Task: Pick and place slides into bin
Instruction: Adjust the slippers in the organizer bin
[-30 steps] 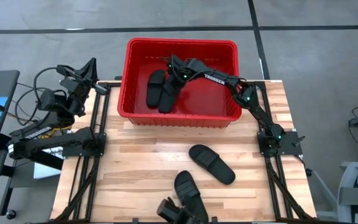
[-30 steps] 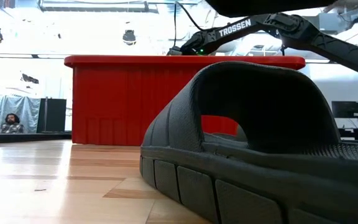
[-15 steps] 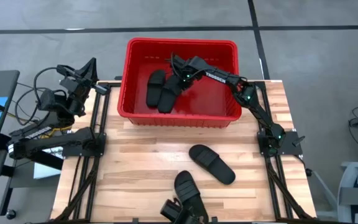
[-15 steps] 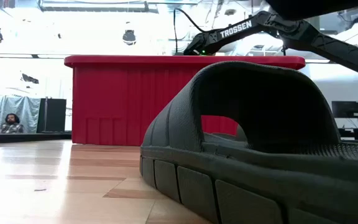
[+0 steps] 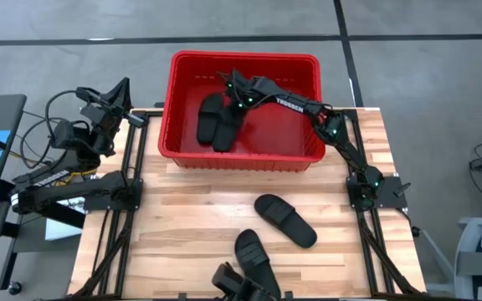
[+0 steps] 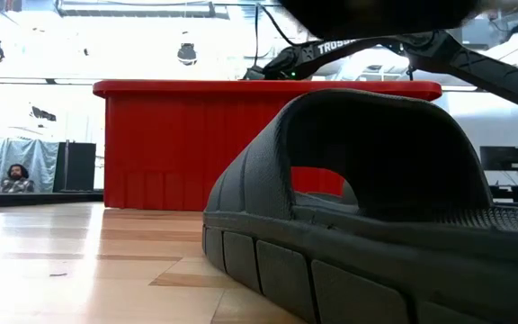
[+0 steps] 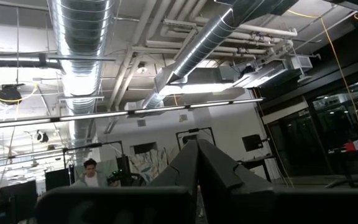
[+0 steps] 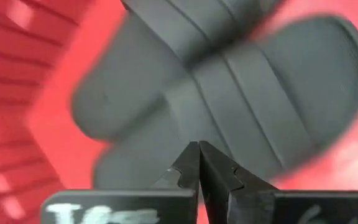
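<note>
My right gripper [image 5: 231, 86] hangs inside the red bin [image 5: 308, 67], above two black slides [image 5: 216, 122] lying side by side on its floor; my fingers [image 8: 191, 163] are pressed together, empty. Two more slides [image 5: 284, 220] lie on the wooden table [image 5: 182, 217] in front of the bin. My left gripper [image 5: 124, 89] waits off the table's left edge, fingers closed.

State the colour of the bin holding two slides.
Bright red; the bin shows best in the high view.
</note>
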